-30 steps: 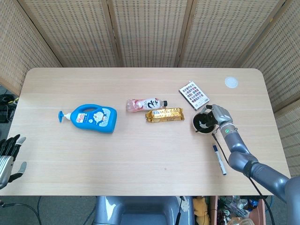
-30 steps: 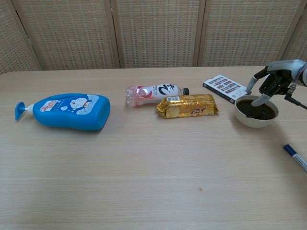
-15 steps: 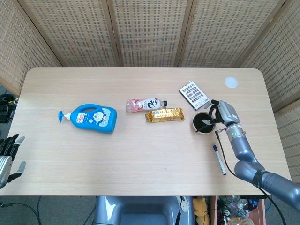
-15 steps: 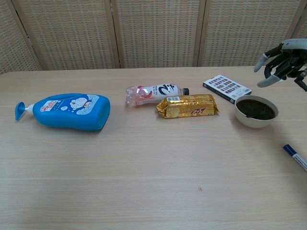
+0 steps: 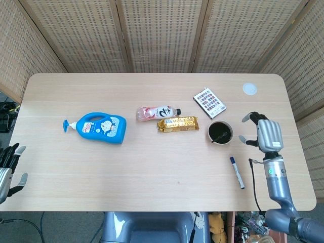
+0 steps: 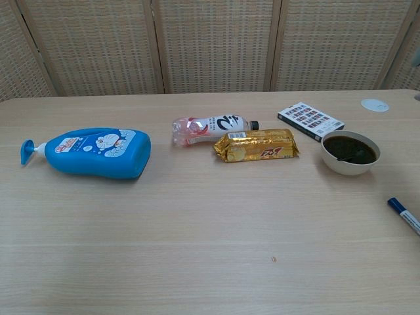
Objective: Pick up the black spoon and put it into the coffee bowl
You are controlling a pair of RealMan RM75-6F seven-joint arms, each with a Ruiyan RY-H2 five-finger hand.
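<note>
The black spoon lies inside the coffee bowl, a white bowl of dark coffee right of the middle of the table. My right hand is to the right of the bowl and apart from it, fingers spread, holding nothing; the chest view does not show it. At the bottom left edge of the head view my left hand is held beside the table's left edge, higher than its top, fingers apart and empty.
A blue marker lies near the front right. A gold snack pack, a pink bottle and a card box lie around the bowl. A blue soap bottle lies at the left. A white disc sits far right.
My right hand has let go of the spoon, lifted off the bowl and drawn back to the right, out of the chest view. The spoon stays in the bowl.
</note>
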